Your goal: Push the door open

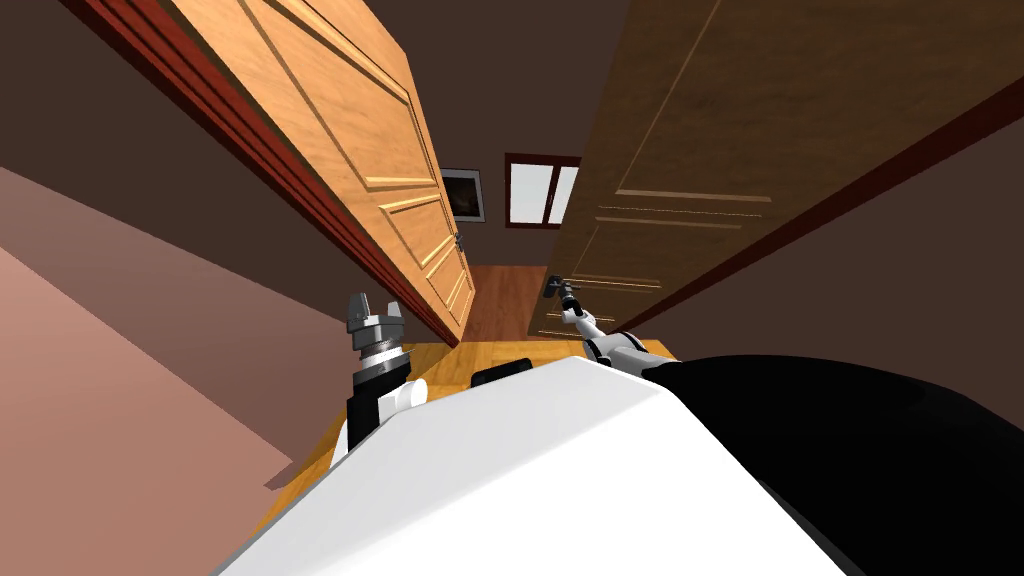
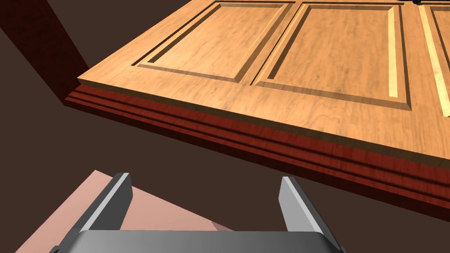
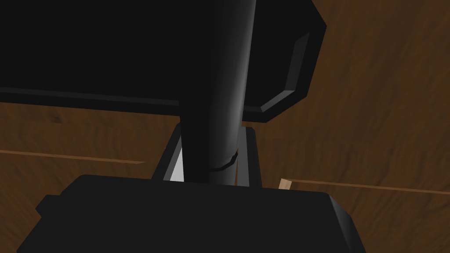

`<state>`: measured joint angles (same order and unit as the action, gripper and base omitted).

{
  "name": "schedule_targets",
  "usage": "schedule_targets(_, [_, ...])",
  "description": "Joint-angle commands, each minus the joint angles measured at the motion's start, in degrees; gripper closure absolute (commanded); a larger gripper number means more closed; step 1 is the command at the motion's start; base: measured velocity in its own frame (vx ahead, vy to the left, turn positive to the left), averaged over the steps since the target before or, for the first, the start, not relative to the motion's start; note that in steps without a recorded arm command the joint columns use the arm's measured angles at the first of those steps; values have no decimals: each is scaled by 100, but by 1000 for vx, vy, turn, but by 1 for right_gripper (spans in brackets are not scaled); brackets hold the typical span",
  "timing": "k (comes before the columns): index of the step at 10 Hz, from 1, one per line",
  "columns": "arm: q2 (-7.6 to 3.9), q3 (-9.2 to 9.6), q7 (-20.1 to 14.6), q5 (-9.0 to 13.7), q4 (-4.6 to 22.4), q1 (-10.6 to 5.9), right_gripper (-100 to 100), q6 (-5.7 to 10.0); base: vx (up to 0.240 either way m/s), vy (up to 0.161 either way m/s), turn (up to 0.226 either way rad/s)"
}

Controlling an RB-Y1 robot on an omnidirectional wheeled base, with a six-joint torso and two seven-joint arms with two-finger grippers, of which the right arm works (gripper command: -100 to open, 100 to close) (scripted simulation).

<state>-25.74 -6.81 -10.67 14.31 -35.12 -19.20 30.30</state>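
Door handle (image 3: pixel 215 88) seemingly snug inside right claw (image 3: pixel 213 128).

Left door (image 1: pixel 340 130) is light wood with clear grain, pretty smooth. Right door (image 1: pixel 760 120) is darker, matt wood. Handle (image 3: pixel 215 88) looks black and smooth with a slight sheen. Frame (image 2: pixel 281 147) is reddish grained wood.

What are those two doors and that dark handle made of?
Both look like wood, with grain and panels: the left door light, the right door darker. The handle looks like black metal, with a soft sheen; possibly plastic.
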Motion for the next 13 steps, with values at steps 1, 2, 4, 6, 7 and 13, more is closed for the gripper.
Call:
schedule_targets(1, [-22, -161, 115, 44, -42, 27, 100, -33, 190, 19, -86])
schedule_targets(2, [-19, -223, 161, 61, -12, 17, 100, -31, 229, 39, -82])
schedule_targets(4, [-14, -317, 231, 88, 32, 2, 100, -28, 147, 13, -50])
schedule_targets(6, [-11, -384, 281, 106, 64, -9, 100, -26, 158, 7, -60])
schedule_targets(7, [-6, -484, 356, 134, 112, -24, 100, -24, 167, 37, -72])
schedule_targets(13, [13, -858, 634, 238, 290, -84, 100, -13, 185, 31, -78])
